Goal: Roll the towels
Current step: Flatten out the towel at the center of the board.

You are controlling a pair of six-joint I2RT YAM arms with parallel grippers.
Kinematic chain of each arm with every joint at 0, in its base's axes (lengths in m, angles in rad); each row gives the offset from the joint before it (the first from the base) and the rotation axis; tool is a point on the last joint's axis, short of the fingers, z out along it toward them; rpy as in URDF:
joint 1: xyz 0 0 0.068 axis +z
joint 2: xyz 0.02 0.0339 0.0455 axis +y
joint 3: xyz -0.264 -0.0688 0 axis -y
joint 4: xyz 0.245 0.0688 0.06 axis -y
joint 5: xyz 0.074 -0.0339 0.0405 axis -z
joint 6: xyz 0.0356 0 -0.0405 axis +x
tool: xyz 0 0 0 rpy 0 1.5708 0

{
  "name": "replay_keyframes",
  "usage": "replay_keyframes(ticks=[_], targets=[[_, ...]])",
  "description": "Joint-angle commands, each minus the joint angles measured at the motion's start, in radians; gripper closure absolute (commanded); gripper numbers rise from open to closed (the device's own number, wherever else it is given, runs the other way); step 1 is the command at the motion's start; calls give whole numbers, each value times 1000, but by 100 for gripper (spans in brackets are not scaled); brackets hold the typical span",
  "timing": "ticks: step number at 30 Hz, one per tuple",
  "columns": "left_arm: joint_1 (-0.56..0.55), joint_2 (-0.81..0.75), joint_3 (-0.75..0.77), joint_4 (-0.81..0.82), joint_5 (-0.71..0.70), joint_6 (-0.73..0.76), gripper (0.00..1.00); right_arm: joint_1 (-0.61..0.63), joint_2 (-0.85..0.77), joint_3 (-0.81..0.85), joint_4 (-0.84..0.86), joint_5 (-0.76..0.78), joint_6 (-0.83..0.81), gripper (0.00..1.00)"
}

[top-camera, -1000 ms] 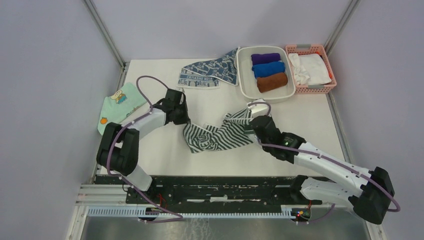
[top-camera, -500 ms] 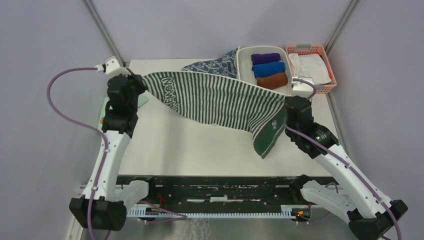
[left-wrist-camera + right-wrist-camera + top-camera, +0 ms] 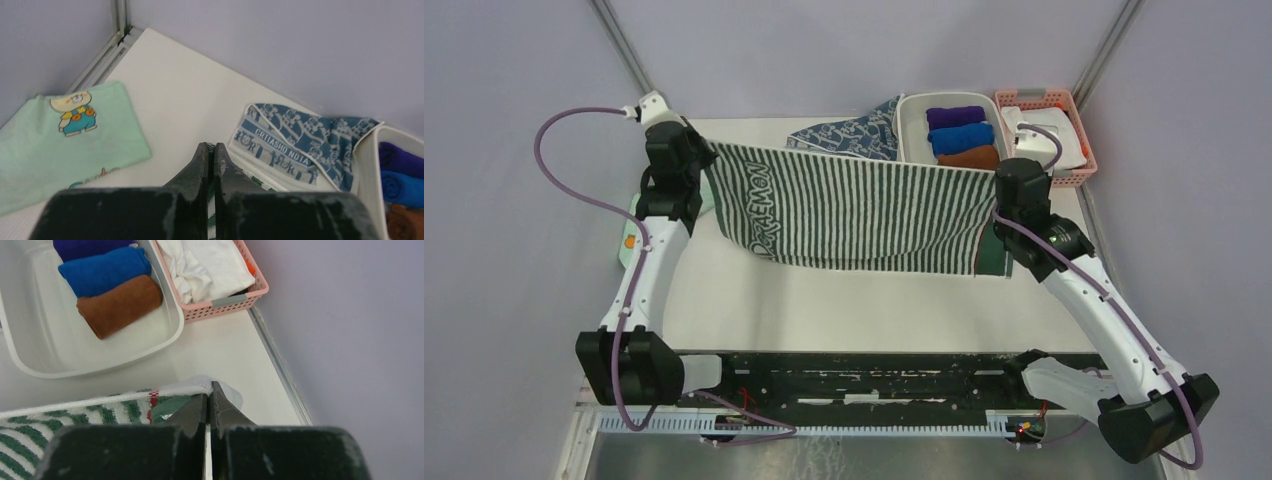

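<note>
Striped towel (image 3: 854, 210), dark green and white, hangs spread in the air in the top view. Its upper edge runs from the left hand (image 3: 708, 155) across to the right hand (image 3: 997, 190), each holding one top corner. White lettering runs down its left end. Whether its lower edge touches the surface (image 3: 844, 300) cannot be told. Behind it the blue-grey towel (image 3: 849, 135) lies at the far edge against the white tray (image 3: 908, 160), which holds three rolls (image 3: 959, 140). A pink basket (image 3: 1079, 125) stands just beside the tray. Only slivers of a mint-green cloth (image 3: 632, 215) show past the left arm.

The left wrist view shows that hand's fingers (image 3: 200, 160) pressed together on a thin strip of green-striped fabric. It also gives what the top view hides: the mint-green cloth laid flat with its cartoon bear, and the white lettered band on the blue-grey towel.

The right wrist view shows that hand clamped on the towel's white-hemmed corner, beside a small red mark. A crumpled white cloth (image 3: 210, 265) fills the basket.
</note>
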Motion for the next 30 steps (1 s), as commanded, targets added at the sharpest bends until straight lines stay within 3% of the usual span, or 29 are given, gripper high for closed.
replay_keyframes(ticks=[1, 5, 9, 14, 21, 25, 30], targets=[[36, 23, 185, 116, 40, -26, 97, -43, -13, 117, 56, 40, -25, 100], [38, 2, 225, 129, 42, 8, 97, -58, -71, 124, 113, 30, -85, 100], [39, -95, 151, 112, 27, 12, 97, -60, -137, 95, 109, -25, -114, 100], [38, -274, -53, 73, -57, -3, 97, -59, -249, 1, 19, -208, -99, 99], [23, -562, -415, -88, -190, -170, 97, -61, -329, -76, -315, -481, 62, 93], [22, -721, -535, -228, -241, -280, 78, -60, -362, -103, -442, -642, 182, 90], [3, -810, -537, -344, -290, -332, 57, -59, -352, -144, -511, -922, 240, 61]])
